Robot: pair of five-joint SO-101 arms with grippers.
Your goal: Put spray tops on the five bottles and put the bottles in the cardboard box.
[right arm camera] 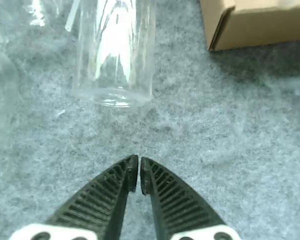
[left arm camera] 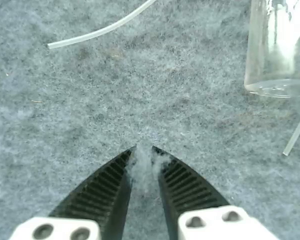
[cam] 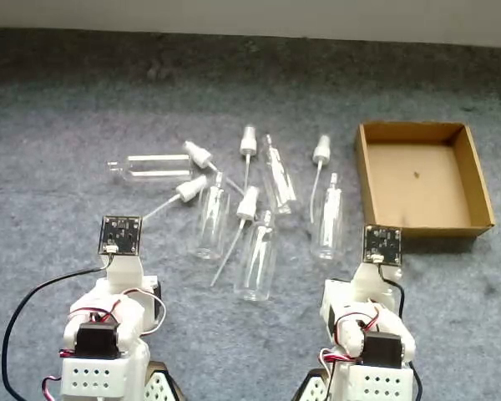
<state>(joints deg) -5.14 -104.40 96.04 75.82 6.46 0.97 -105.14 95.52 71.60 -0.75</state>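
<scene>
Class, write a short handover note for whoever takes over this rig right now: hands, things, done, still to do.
Left hand shut, holding nothing, over the grey carpet. Right hand shut, holding nothing.
Five clear plastic bottles lie on the carpet, five white spray tops loose among them; open brown cardboard box beside them.
Done: nothing. To do: fit all five tops, box all five bottles.

Left arm (cam: pixel 108 334) and right arm (cam: pixel 371 334) folded low side by side, jaws nearly closed.
</scene>
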